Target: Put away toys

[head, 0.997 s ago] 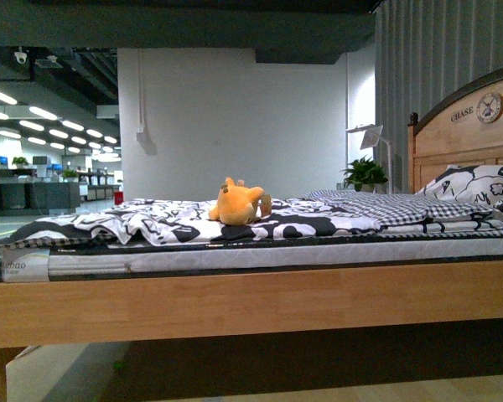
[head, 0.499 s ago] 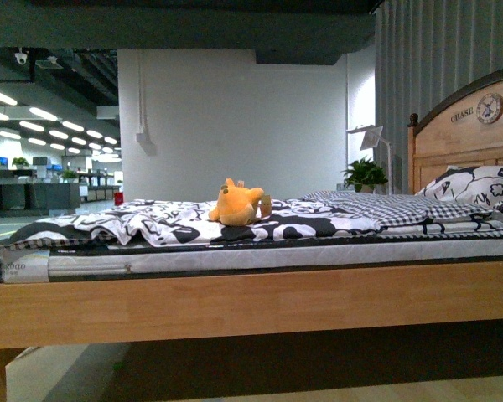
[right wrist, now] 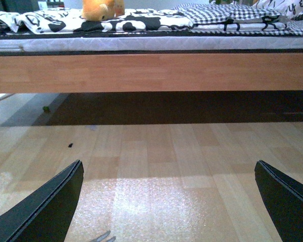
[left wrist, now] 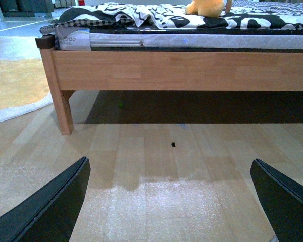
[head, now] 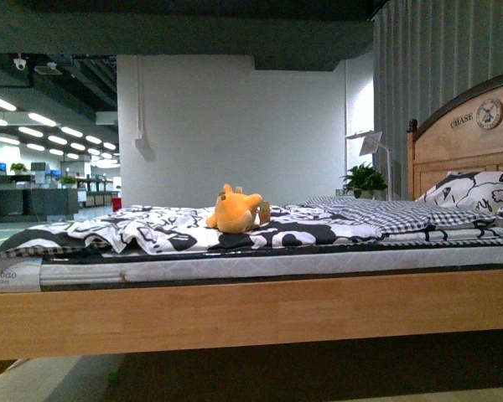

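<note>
Clearly, reaching from this low could knock the side rail of the pale wooden bed or snag its rumpled black-and-white quilt rather than the soft orange-yellow plush animal lying on it. Both the left fingers and the right fingers gape wide and empty near the floor before the bed, well below the plush.

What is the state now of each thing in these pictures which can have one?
plush toy: lying on the bed, not held
left tool: open, empty
right tool: open, empty
quilt: rumpled
pillow: propped up at the bed's head
</note>
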Available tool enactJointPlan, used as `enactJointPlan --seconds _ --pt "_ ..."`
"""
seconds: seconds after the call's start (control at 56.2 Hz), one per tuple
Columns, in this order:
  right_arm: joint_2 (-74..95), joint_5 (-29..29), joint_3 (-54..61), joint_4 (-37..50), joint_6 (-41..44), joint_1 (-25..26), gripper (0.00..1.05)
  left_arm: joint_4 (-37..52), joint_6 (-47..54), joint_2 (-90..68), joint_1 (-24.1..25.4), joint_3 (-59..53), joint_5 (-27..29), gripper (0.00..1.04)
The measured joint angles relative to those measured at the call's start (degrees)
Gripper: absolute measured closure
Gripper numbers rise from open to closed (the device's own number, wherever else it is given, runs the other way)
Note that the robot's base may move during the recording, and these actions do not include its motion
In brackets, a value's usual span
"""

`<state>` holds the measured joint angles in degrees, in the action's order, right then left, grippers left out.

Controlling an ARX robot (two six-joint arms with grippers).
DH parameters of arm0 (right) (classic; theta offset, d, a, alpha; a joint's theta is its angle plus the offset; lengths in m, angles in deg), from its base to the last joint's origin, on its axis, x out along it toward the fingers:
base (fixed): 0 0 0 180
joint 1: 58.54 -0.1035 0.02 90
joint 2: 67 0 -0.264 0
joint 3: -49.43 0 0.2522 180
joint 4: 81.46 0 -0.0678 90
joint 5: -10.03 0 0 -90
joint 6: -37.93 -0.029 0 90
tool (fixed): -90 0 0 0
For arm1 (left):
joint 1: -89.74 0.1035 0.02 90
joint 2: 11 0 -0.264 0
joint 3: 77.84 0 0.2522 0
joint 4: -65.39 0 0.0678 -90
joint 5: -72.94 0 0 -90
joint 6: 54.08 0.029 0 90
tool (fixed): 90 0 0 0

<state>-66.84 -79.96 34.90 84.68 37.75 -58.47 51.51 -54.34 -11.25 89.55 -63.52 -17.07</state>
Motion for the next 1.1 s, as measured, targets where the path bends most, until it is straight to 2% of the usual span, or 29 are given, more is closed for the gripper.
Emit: enactJointPlan --seconds 1.104 --pt "0.0 0.0 0.0 0.0 0.0 0.0 0.02 0.0 0.0 0.0 0.0 0.0 0.0 0.06"
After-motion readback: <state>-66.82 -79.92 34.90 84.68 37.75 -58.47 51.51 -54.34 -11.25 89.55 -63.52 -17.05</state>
